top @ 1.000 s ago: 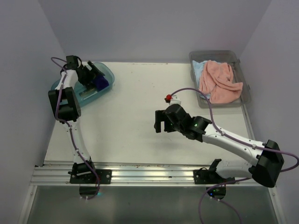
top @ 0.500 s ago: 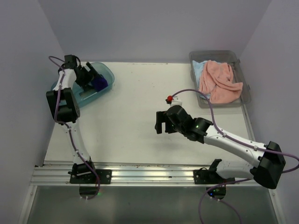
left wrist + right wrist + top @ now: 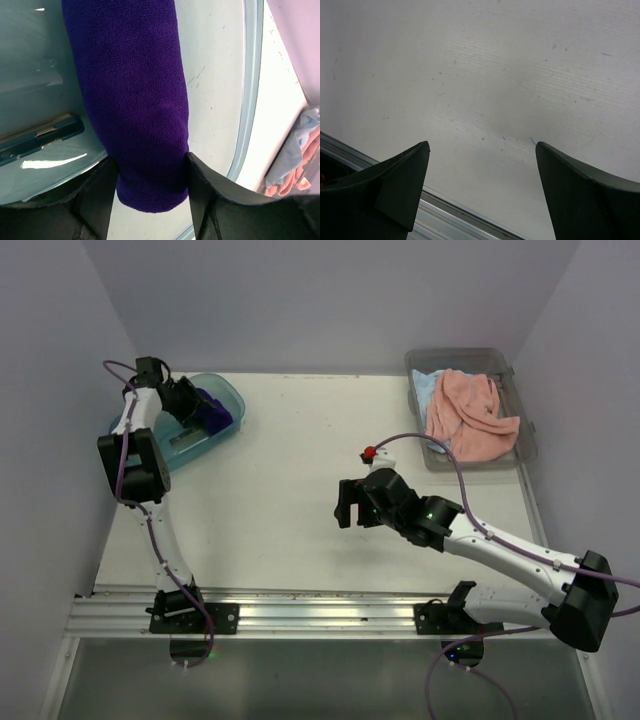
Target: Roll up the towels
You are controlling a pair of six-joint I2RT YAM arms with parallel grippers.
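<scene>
Inside tub (image 3: 253,100), L tool (image 3: 151,167) pinching towel (image 3: 135,90) (purple)

Purple towel (image 3: 135,100) cropped; blue towel (image 3: 424,390) mostly hidden.

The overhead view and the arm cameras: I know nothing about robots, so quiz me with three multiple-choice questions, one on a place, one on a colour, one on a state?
1. Where is the purple towel?
A. On the floor
B. In the teal tub
C. On a shelf

2. What colour is the topmost towel in the grey bin?
A. Green
B. Yellow
C. Pink

3. How is the right gripper?
A. Open and empty over bare table
B. Clamped on a towel
C. Shut tight on nothing

Answers:
1 B: the left wrist view shows it inside the tub's rim.
2 C: it is pink, over a light blue towel.
3 A: its fingers stand wide apart with only table between.
</scene>
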